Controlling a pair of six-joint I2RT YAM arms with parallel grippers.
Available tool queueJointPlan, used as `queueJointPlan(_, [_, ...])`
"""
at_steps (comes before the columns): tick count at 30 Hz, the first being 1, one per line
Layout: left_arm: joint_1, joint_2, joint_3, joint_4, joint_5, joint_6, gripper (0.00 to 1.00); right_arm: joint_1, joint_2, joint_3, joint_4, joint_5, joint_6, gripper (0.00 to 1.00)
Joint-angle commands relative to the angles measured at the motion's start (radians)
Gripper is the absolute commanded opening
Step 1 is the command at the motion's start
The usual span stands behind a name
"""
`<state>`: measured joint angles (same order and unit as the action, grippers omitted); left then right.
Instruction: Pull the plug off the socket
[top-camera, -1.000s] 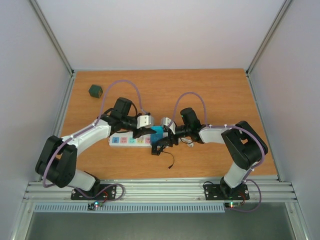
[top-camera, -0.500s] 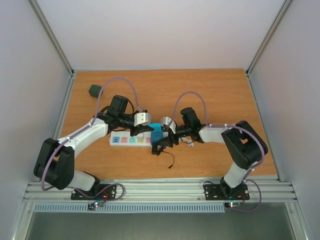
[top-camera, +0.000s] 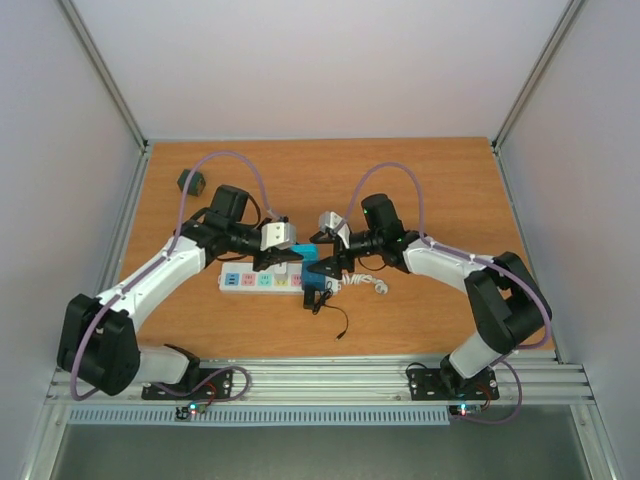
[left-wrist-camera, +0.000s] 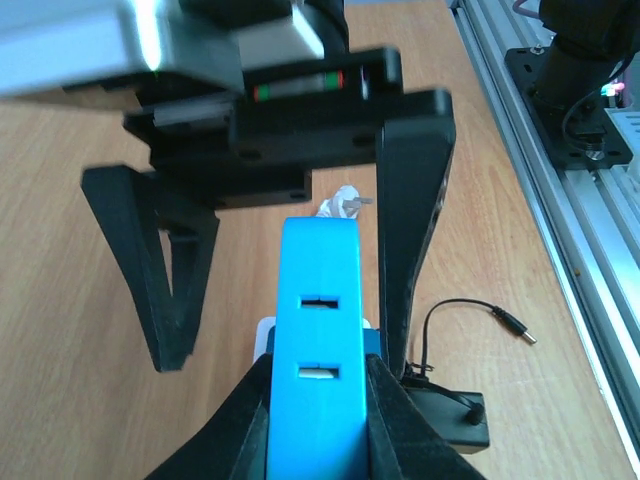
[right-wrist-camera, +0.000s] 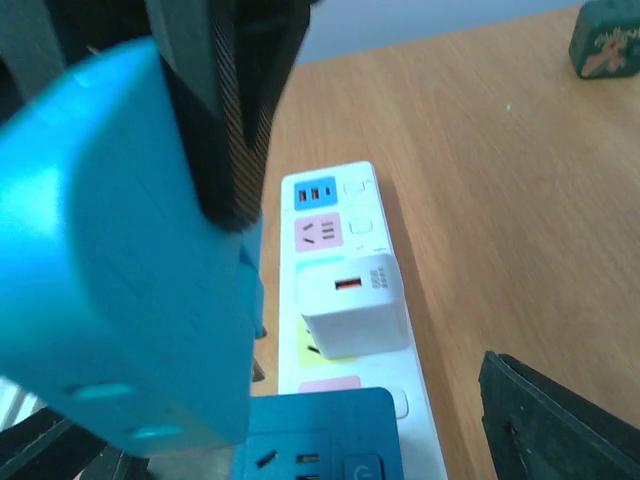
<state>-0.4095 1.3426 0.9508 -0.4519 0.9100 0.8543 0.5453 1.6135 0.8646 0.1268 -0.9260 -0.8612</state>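
The socket, a long white power strip (top-camera: 262, 282) with pastel outlet panels, lies mid-table; it also shows in the right wrist view (right-wrist-camera: 340, 215). A bright blue plug block (top-camera: 313, 262) sits over its right end. My left gripper (top-camera: 298, 260) is shut on this blue plug (left-wrist-camera: 318, 330), a black finger on each side. In the right wrist view the blue plug (right-wrist-camera: 120, 250) hangs just above the strip's blue end panel (right-wrist-camera: 310, 435). My right gripper (top-camera: 325, 262) is open, and its fingers (left-wrist-camera: 415, 230) straddle the plug without touching it.
A white USB charger (right-wrist-camera: 355, 298) stays plugged in the strip. A black adapter with a thin cable (top-camera: 322, 302) lies by the strip's right end. The curly white cord (top-camera: 372, 286) trails right. A dark green cube (top-camera: 190, 181) sits far left.
My right gripper has risen from the strip's right end and drawn back, with the arm swinging away from me. My left arm has shifted slightly and still holds the blue plug.
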Motion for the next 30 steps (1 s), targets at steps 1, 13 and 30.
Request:
queueJointPlan(1, [0.005,-0.043,0.034,-0.077,0.019,0.014,0.01,0.006,-0.085,0.042,-0.112,-0.047,-0.007,0.86])
queueJointPlan(13, [0.004,-0.071,0.029,-0.165,0.101,0.006,0.01,0.029,-0.2,0.05,-0.253,-0.097,0.059,0.62])
queueJointPlan(30, [0.005,-0.096,-0.001,-0.135,0.102,-0.058,0.06,0.074,-0.202,0.067,-0.238,-0.07,0.153,0.06])
